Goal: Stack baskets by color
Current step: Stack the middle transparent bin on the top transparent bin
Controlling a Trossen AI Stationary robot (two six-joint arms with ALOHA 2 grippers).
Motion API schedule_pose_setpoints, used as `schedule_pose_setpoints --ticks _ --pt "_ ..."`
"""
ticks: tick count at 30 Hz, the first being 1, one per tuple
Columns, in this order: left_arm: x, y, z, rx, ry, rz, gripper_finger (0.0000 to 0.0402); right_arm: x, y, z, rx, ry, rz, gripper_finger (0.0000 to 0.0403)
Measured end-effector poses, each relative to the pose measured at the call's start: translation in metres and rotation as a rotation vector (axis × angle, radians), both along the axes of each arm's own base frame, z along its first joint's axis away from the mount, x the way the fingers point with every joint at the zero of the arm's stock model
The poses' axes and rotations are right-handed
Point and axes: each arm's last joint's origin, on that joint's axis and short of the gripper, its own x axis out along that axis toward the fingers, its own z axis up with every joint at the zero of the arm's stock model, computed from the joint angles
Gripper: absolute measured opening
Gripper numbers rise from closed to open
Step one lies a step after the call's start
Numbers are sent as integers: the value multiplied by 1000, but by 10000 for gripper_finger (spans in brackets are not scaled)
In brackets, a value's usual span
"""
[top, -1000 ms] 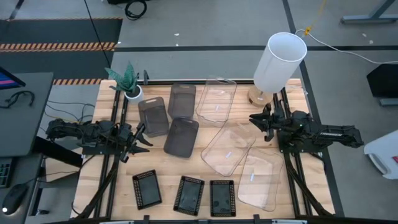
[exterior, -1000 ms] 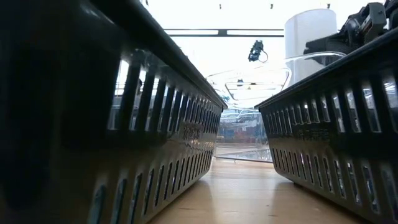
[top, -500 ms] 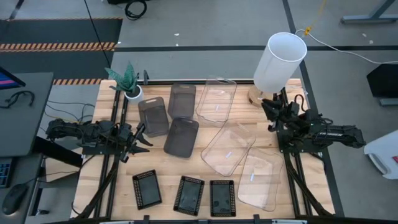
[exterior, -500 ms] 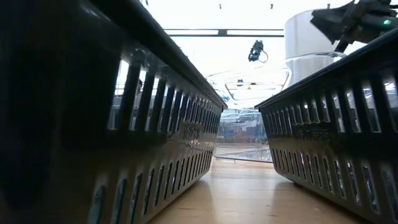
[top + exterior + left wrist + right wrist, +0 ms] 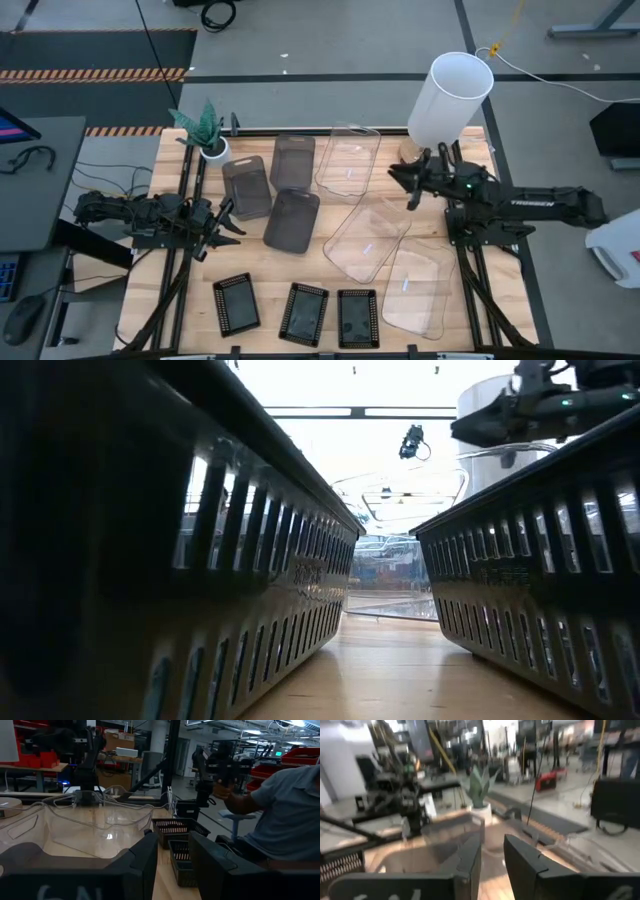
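Note:
Three smoky grey baskets [image 5: 292, 220] lie flat at the table's far left centre. Three clear baskets [image 5: 367, 237] run in a slanting row from far centre to near right. Three black mesh baskets [image 5: 303, 314] stand along the near edge; two of them [image 5: 540, 560] fill the low view. My right gripper [image 5: 400, 182] hovers open and level above the table, near the far end of the middle clear basket, its fingers [image 5: 470, 855] empty. My left gripper [image 5: 228, 222] waits open at the left, beside the grey baskets.
A tall white cylinder [image 5: 450, 100] stands at the far right corner, just behind my right gripper. A small potted plant [image 5: 205, 135] sits at the far left corner. In the left wrist view a person [image 5: 285, 810] is seated beyond the table.
My right gripper has risen and reached out from its side of the table toward the left, over the clear baskets; it swung briefly toward the far edge on the way and turned a little. No basket has moved.

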Motion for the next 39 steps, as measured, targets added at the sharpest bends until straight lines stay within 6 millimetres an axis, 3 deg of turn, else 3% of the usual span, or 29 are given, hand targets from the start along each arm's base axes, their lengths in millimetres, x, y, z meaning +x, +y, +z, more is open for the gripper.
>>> schedule_pose_setpoints --ticks 4,19,31,39 --pt "0 0 0 0 0 0 117 15 -2 11 31 97 42 89" --pt "0 0 0 0 0 0 117 56 12 16 153 508 188 107" --pt "0 0 0 0 0 0 117 73 19 22 141 672 183 150" --pt "0 0 0 0 0 0 117 83 22 34 144 720 194 154"
